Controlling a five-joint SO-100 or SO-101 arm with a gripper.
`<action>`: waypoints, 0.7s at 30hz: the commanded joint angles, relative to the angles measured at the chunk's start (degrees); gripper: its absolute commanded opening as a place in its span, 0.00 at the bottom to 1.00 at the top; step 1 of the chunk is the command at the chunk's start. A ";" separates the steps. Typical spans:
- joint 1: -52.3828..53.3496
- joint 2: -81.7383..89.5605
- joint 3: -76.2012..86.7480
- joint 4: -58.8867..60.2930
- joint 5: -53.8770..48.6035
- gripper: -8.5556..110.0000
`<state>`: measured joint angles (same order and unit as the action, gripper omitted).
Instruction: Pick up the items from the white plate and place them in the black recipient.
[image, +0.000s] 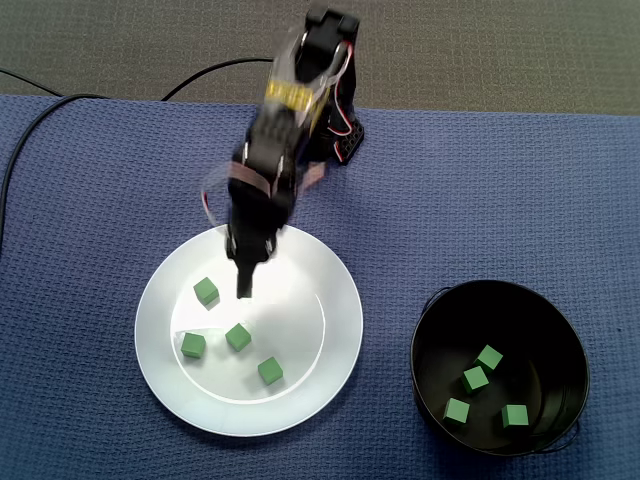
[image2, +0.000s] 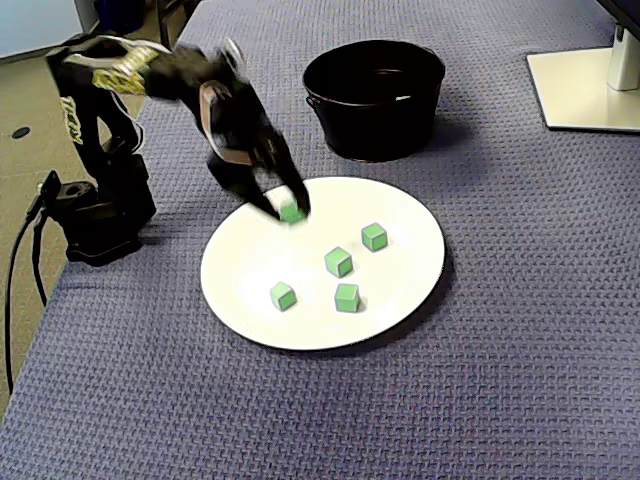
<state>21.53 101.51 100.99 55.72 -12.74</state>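
Gripper clamped on a green cube over the white plate's far-left part in a fixed view, four other cubes nearer, black pot beyond.

A: Arm pose?
B: Black robot arm with yellow labels stretched forward from its base, elbow high, wrist pitched down, blurred.
A: Gripper?
B: Black two-finger gripper, tips down, low. Jaws close together, can't tell if they meet.
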 joint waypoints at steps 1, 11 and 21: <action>-4.57 20.04 -11.07 0.44 1.23 0.07; -40.08 0.53 -34.54 -0.62 -10.81 0.07; -46.85 -49.13 -63.28 12.92 -17.40 0.08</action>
<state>-23.12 61.96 44.12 67.32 -29.18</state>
